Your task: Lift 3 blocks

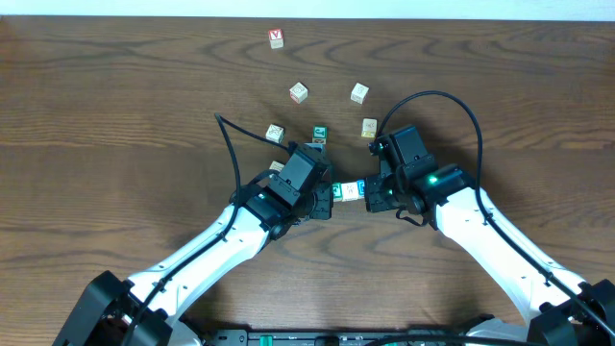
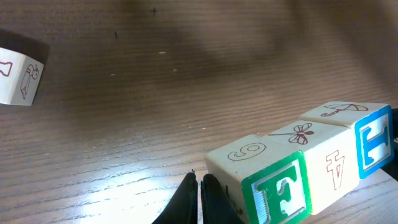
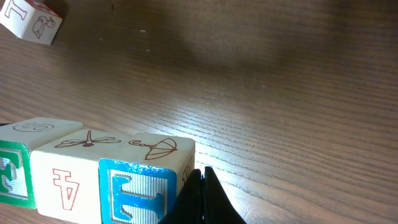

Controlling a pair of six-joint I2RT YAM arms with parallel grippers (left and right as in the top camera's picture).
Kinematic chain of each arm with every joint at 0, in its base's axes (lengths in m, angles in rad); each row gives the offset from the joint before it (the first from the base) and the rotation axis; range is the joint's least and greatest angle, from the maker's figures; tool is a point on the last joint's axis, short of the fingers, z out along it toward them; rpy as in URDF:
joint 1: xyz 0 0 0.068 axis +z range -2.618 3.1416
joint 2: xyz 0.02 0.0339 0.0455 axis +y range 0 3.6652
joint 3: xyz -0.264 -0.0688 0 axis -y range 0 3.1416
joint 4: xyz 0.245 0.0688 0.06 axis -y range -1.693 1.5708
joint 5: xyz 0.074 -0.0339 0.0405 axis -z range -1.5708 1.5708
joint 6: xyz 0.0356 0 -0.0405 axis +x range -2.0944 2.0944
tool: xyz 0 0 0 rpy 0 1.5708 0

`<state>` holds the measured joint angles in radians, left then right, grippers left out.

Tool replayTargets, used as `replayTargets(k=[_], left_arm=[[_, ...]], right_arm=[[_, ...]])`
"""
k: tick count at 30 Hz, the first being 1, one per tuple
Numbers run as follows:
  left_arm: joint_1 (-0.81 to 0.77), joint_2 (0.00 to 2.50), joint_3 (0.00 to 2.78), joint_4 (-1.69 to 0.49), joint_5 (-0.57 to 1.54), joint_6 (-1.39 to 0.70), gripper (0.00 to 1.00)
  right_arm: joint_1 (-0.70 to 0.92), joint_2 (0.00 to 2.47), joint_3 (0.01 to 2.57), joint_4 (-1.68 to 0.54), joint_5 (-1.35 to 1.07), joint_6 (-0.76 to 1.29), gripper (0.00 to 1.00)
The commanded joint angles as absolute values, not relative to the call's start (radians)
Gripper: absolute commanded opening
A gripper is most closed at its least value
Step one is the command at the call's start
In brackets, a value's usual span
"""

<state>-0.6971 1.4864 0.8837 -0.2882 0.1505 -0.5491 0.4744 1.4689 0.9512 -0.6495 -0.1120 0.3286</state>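
**A:** Where are the three blocks, and how do they lie?

**B:** Side by side and touching, in one short row above the middle of the dark brown wood-grain table [image 1: 115, 86]. There is a green-faced wooden cube with a white letter [image 2: 280, 193], then a pale cream-faced wooden cube with a red character [image 2: 329, 165], then a blue-faced wooden cube with a white mark [image 2: 373, 146]. From overhead the row's long axis runs left to right across the table, with its right end tipped slightly toward the far edge. The green end is at the left arm and the blue end at the right.

**A:** And the faces?

**B:** The coloured faces show to both wrist cameras. The adjoining faces carry thin line drawings: a numeral, a dragonfly and an umbrella. The row is clear of the wood.

**A:** What is on the table?

**B:** Loose cubes farther back. A red-lettered cube [image 1: 277, 37] lies near the far edge, another green-faced cube [image 1: 319, 135] sits just behind the left arm's wrist, and several pale cubes [image 1: 299, 92] are scattered between them.

**A:** And the arms?

**B:** Two white arms come in from the near corners and converge in a V. The left gripper [image 2: 200, 185] has its fingers pressed together with nothing between them, tips by the green cube's end face. The right gripper [image 3: 202, 180] is closed the same way, against the blue cube's end. A black cable loops above each.
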Motion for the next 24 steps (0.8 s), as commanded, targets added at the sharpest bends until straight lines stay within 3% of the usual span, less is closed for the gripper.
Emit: replayTargets(k=[1,24], left_arm=[[-0.733,1.451,0.975,-0.232,0.317,-0.532,0.07],[-0.733,1.449,0.998,-0.251,0.305,-0.532,0.07]], right_arm=[[0.538,1.457,0.999,-0.638,-0.367,0.309,0.01],[0.538,1.457,1.016,-0.651,-0.367,0.305,0.01]])
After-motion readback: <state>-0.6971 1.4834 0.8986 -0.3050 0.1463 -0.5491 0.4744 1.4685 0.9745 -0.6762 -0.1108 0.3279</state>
